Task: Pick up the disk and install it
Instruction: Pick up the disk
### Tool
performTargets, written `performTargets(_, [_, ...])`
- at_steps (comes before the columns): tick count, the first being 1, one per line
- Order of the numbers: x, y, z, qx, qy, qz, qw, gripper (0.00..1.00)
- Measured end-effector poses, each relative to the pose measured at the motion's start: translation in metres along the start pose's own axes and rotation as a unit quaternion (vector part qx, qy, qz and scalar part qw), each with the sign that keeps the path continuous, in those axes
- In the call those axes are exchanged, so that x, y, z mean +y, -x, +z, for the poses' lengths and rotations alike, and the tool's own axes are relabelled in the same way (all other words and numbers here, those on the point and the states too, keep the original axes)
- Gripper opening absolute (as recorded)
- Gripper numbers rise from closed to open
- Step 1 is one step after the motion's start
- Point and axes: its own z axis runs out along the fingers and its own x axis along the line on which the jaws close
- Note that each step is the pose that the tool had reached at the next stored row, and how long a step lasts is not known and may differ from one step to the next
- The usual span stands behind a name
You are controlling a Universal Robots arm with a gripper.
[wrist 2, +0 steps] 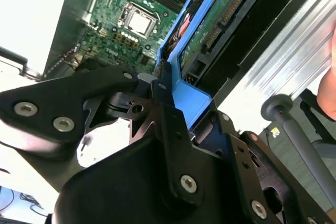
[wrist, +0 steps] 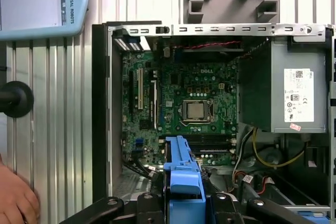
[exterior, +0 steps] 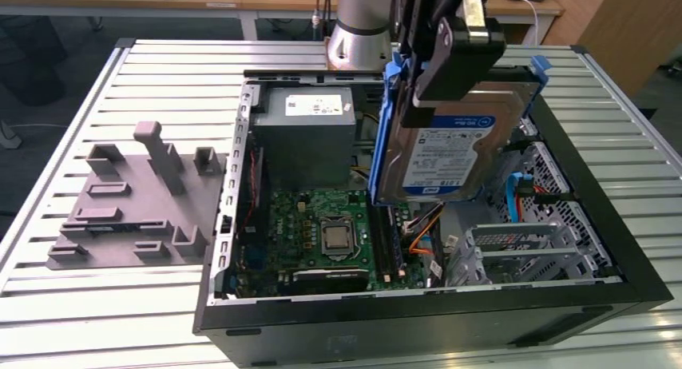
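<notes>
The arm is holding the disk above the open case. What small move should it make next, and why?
Probably shift the disk a little toward the exterior view's right, over the metal cage. The jaws are shut on its upper edge and it hangs roughly upright above the open case, apparently not yet lined up with that cage.

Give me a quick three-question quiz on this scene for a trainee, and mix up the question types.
1. True or false: the disk lies flat on the floor of the open computer case.
2. What is the gripper shut on? A) the disk B) the power supply C) a cable
3. In the exterior view, on which side of the case does the grey fixture sit?

Key: 1 false, it is held upright over the case; 2 A; 3 the exterior view's left.
</notes>
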Motion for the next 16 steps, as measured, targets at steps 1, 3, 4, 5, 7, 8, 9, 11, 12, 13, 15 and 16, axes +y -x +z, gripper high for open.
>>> performTargets(1, [-0.0001, -0.0029, 0.0004, 0.0001, 0.0001, 0.000, 1.0000, 0.36])
performTargets(3, [-0.0003, -0.0078, 0.0013, 0.0001, 0.0000, 0.000, 1.0000, 0.36])
performTargets(4, [-0.0006, -0.0100, 0.0019, 0.0000, 0.0000, 0.000, 1.0000, 0.36])
performTargets(5, [-0.0011, -0.0120, 0.0023, 0.0000, 0.0000, 0.000, 1.0000, 0.36])
performTargets(7, [-0.0040, -0.0143, 0.0032, 0.0001, 0.0001, 0.000, 1.0000, 0.36])
performTargets(8, [-0.0069, -0.0150, 0.0039, -0.0001, 0.0000, 0.000, 1.0000, 0.36])
performTargets(9, [-0.0101, -0.0154, 0.0045, -0.0001, 0.0000, 0.000, 1.0000, 0.36])
performTargets(11, [-0.0169, -0.0160, 0.0055, 0.0001, 0.0000, 0.000, 1.0000, 0.36])
performTargets(12, [-0.0205, -0.0163, 0.0062, 0.0001, 0.0001, 0.000, 1.0000, 0.36])
performTargets(13, [-0.0237, -0.0168, 0.0069, 0.0000, 0.0000, 0.000, 1.0000, 0.36])
performTargets(15, [-0.0278, -0.0193, 0.0082, 0.0001, 0.0001, 0.000, 1.0000, 0.36])
performTargets(16, [-0.0285, -0.0214, 0.0091, 0.0000, 0.0001, 0.000, 1.0000, 0.36])
